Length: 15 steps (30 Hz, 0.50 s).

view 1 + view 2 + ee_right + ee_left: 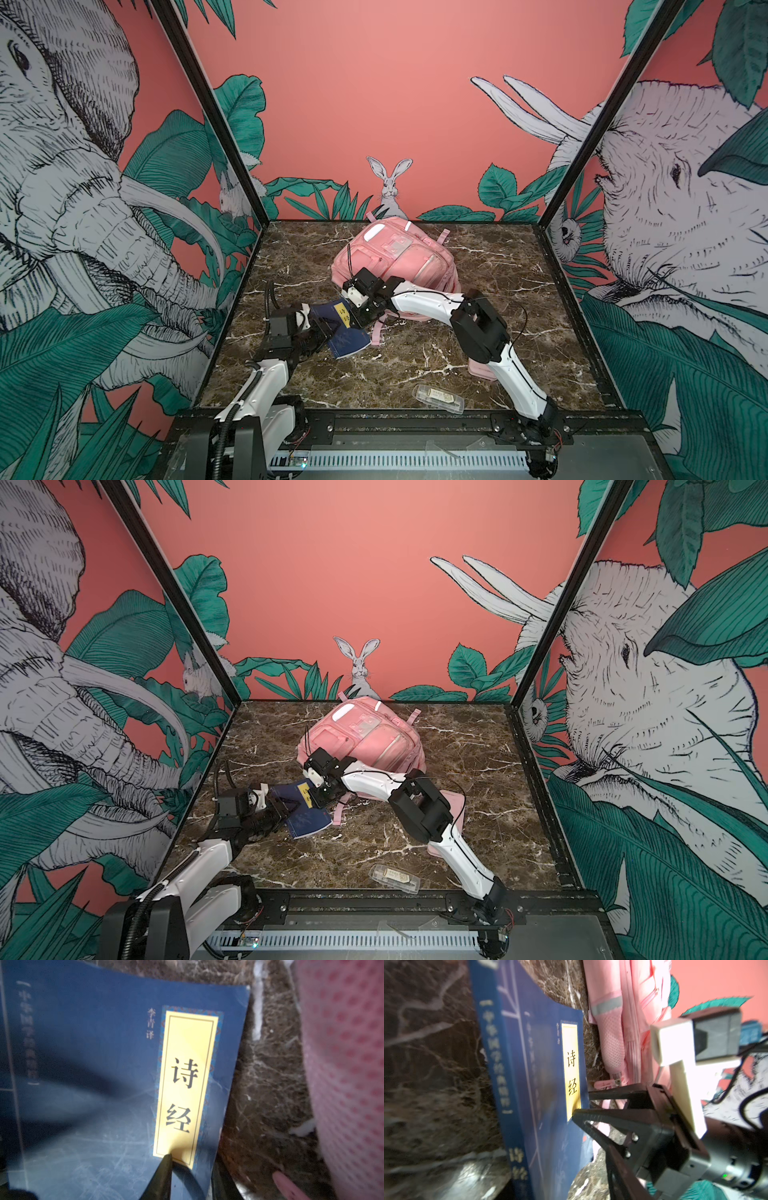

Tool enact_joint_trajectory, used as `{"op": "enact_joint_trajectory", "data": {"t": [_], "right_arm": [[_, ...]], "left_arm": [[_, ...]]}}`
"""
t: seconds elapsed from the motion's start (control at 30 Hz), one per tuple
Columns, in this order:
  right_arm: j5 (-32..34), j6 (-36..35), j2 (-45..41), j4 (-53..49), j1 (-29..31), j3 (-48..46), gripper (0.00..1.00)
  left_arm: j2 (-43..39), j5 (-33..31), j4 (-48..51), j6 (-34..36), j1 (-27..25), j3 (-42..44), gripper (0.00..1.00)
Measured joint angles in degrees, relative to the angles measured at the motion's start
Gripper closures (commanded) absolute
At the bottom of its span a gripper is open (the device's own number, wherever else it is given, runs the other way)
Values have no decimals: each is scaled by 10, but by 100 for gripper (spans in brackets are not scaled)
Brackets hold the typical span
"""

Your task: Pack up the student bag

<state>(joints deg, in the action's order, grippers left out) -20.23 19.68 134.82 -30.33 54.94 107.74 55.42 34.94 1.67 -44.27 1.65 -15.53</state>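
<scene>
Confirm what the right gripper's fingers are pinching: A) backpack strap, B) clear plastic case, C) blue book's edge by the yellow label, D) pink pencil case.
C: in the left wrist view the right gripper straddles the blue book at its edge, with one of its fingers over the end of the yellow label and the other behind the cover.

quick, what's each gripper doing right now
left gripper: at the edge of the blue book; open or closed cannot be told
right gripper: closed on the blue book
</scene>
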Motion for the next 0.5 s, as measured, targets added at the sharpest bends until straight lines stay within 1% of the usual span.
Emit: {"op": "enact_joint_trajectory", "data": {"t": [0.2, 0.3, 0.37, 0.43, 0.5], "right_arm": [[-2, 0, -2, 3, 0, -3, 69], [-2, 0, -3, 4, 0, -6, 68], [-4, 1, -3, 5, 0, -7, 64], [-10, 2, -5, 8, 0, -8, 59], [-16, 4, -8, 13, 0, -14, 56]], "left_arm": [[2, -7, 24, 10, 0, -5, 81], [5, -11, 33, 14, 0, -6, 86], [5, -12, 42, 16, 0, -10, 90], [5, -12, 48, 19, 0, -15, 98], [5, -11, 53, 19, 0, -19, 100]]}}
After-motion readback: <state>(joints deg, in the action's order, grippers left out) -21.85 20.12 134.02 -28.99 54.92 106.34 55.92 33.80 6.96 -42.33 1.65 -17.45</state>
